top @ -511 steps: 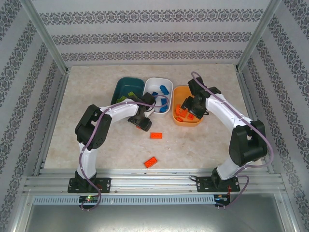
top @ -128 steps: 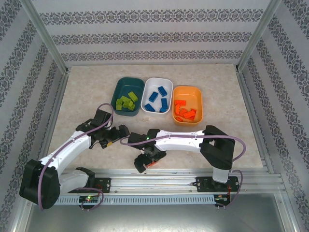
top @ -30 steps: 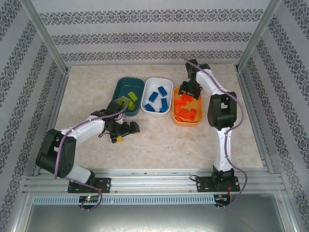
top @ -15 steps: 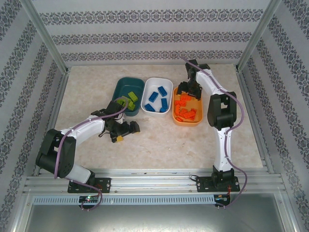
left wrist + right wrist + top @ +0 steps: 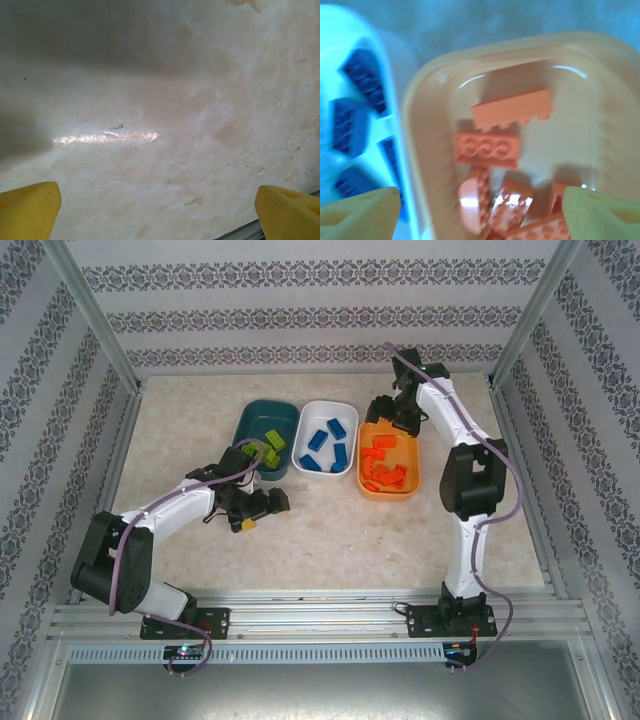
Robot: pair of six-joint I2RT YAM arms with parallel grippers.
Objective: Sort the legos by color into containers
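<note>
The three containers stand in a row at the back of the table. The dark teal tub holds lime green legos. The white tub holds blue legos. The orange tub holds orange-red legos. My right gripper hovers open over the orange tub's far end. In the right wrist view its fingertips frame the orange tub and several orange legos, with nothing held. My left gripper is open, low over bare table in front of the teal tub.
The marble-look tabletop lies under the left gripper. The white tub with blue legos sits just left of the orange one. Metal frame rails border the table on all sides, with patterned walls behind.
The right gripper has drawn back from above the orange tub toward its far rim, and an orange lego lies at that end of the tub. The left arm has risen and moved sideways.
</note>
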